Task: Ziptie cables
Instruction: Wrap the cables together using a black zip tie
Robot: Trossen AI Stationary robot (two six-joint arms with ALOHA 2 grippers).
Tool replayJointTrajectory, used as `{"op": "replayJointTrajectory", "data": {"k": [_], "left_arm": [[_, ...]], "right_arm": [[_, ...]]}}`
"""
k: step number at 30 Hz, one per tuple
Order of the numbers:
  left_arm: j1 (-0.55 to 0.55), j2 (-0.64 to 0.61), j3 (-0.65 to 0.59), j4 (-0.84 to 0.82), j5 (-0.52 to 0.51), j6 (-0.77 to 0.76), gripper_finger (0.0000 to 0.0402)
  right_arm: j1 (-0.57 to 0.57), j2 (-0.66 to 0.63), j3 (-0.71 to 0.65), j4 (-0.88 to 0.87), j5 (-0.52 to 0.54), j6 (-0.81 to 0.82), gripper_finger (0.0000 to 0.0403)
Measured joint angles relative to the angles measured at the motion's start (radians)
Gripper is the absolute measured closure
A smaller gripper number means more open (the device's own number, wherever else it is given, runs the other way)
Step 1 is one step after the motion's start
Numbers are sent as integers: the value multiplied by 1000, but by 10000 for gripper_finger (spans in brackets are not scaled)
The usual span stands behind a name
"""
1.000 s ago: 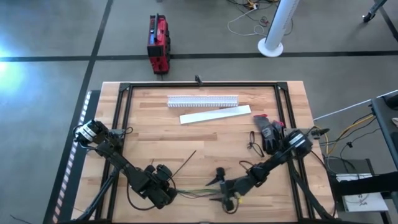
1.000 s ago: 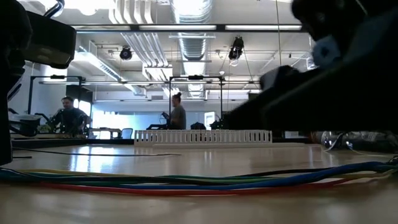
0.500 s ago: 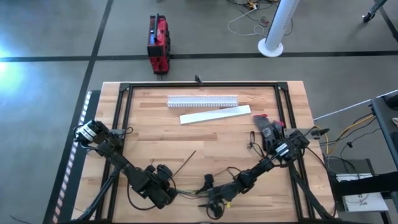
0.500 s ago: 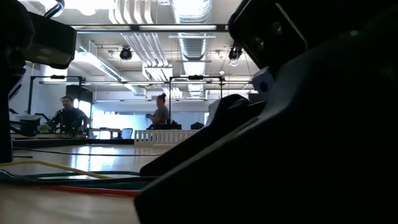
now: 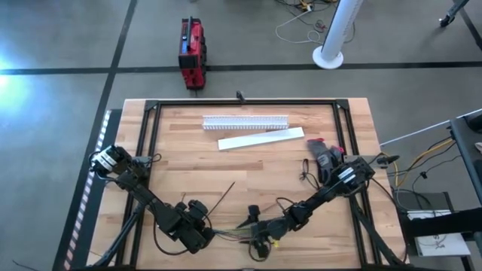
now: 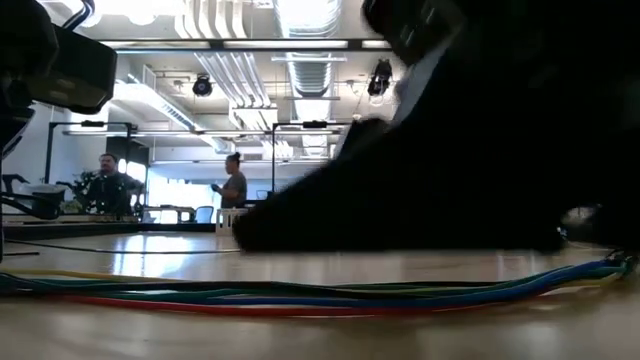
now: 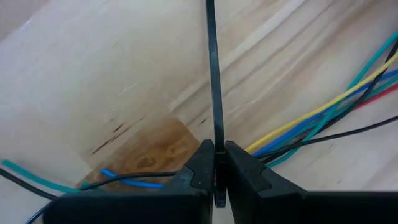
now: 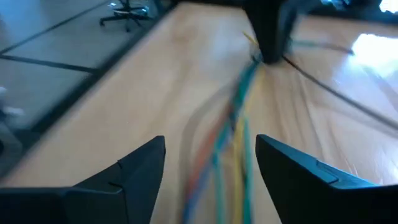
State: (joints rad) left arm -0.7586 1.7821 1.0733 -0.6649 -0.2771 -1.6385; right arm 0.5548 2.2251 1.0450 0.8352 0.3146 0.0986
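Near the table's (image 5: 188, 158) front edge lies the bundle of cables (image 6: 300, 293), limp and light, best gathered mid-length. Left hand (image 7: 215, 163) pinches a thin, springy zip tie (image 7: 211, 74) by its end. Right hand (image 8: 211, 163) gapes wide over the cables, a straddle only its wrist view shows.

The worktop (image 5: 248, 165) is pale wood with a smooth, faintly glossy finish — grain streaks show. The cables (image 7: 323, 118) look plastic-sheathed and smooth; the black ziptie (image 7: 212, 74) is matt plastic — like the dark fingers (image 7: 193, 177).
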Motion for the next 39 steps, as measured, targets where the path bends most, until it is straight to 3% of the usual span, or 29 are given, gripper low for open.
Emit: {"op": "replayJointTrajectory", "data": {"k": [9,17,23,25,29,33,36,39], "left_arm": [[0,0,0,6,0,-39,393],[0,0,0,7,0,-115,393],[0,0,0,3,0,-159,393],[0,0,0,2,0,-158,393],[-2,0,0,2,0,-109,393],[-2,0,0,5,-7,-49,393],[-1,0,0,8,-12,-22,393],[0,0,0,7,-22,-14,393]], "right_arm": [[-21,64,12,7,50,102,176],[-23,57,12,-25,102,94,256],[-24,43,12,-42,93,86,324],[-24,23,9,-55,43,65,333],[-25,-62,4,-142,-129,39,308],[-57,-172,13,-216,-193,-89,249],[-130,-166,45,-221,-197,-236,218],[-230,-95,136,-253,-373,-267,213]]}}
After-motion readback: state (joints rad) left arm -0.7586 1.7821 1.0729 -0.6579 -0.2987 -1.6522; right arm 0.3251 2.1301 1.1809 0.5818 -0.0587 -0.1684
